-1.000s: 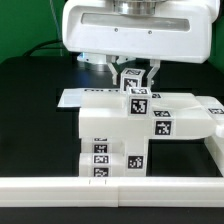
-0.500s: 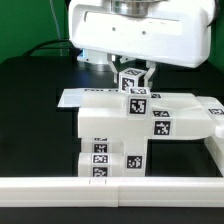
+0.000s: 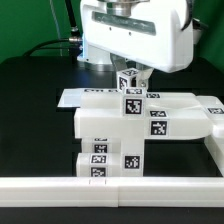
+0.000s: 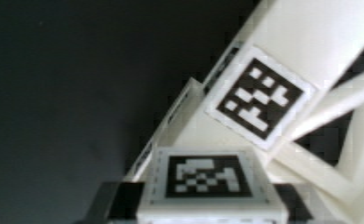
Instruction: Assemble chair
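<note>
Black counter [image 3: 30, 120] carries the chunky white plastic tagged chair [image 3: 140, 125], standing near a long plain white rail [image 3: 110, 187]. Glossy white gripper [image 3: 133, 72] hangs above, jaws closed on the chair's small top cube [image 3: 131, 82].

Bright, even light from above in the exterior view; the white chair [image 3: 125, 128] and arm [image 3: 135, 35] nearly wash out, edges faint. The black surface [image 3: 30, 110] stays dull, with soft shadow under the overhanging block. Both pictures are coarse. The wrist view is dimmer, with the nearest tag [image 4: 202, 174] blurred.
</note>
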Controlling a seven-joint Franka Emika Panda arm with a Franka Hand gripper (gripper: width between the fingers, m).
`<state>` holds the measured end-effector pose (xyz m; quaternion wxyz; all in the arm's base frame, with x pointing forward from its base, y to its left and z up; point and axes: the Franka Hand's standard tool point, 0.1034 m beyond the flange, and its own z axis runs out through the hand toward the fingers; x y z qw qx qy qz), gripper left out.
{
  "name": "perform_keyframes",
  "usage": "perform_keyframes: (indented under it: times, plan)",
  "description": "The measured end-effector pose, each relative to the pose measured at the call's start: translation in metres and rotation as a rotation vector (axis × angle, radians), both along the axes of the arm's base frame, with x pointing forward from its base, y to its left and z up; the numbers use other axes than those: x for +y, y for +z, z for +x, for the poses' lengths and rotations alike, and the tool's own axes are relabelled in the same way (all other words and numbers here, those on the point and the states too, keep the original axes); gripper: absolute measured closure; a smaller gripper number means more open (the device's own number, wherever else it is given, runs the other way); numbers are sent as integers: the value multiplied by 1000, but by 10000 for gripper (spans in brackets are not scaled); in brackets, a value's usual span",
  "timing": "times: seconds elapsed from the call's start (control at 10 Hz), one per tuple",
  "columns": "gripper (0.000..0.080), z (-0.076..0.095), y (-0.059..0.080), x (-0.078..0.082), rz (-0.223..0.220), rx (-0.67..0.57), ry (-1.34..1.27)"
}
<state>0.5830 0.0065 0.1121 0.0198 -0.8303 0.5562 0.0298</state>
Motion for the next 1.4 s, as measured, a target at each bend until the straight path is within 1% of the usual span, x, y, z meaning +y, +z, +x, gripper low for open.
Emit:
perform_keyframes:
  times: [0.2, 0.4, 0.6, 0.7, 0.8, 0.9, 1.2, 1.4]
  plan:
    - [528, 1, 0, 2, 5, 4, -107]
    - [520, 0, 0, 3, 6, 3, -87]
    - [194, 1, 2, 4, 10, 5, 7]
    - [194, 2, 3, 3, 10, 0, 53]
    - [163, 1, 2, 3, 13, -6, 140]
    - [152, 1, 2, 3, 14, -10, 192]
    - [151, 1, 2, 3, 21, -27, 445]
    - [151, 0, 1, 1, 2, -26, 657]
